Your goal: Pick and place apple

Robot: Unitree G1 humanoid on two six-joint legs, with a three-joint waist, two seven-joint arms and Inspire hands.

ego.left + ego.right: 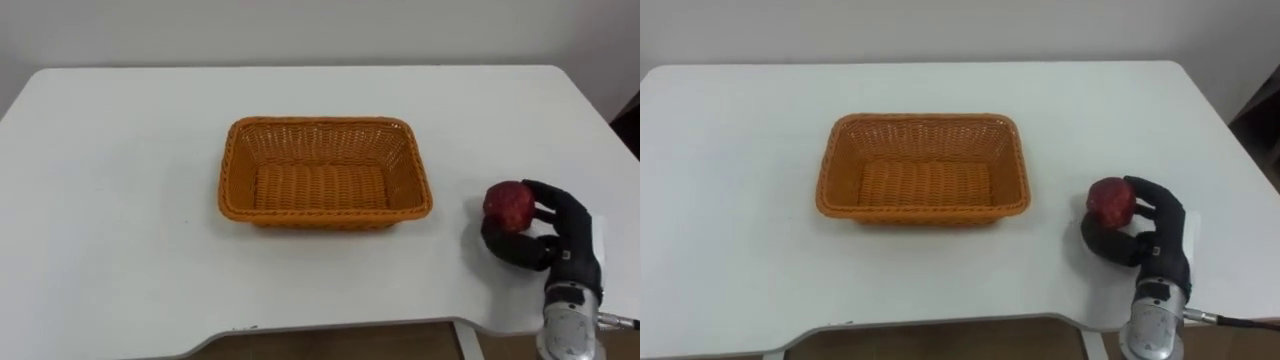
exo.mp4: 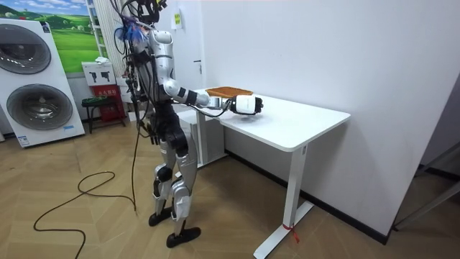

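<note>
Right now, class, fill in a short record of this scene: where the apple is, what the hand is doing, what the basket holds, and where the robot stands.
apple: red, held to the right of the basket, apart from it
right hand: fingers curled round the apple, near the table's front right corner
basket: orange wicker, mid-table, empty
table: white
lifted or resting: cannot tell
robot: stands at the table's edge, right arm stretched over it

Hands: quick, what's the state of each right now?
Right hand: closed, fingers curled round the red apple.
Left hand: cannot be told.
</note>
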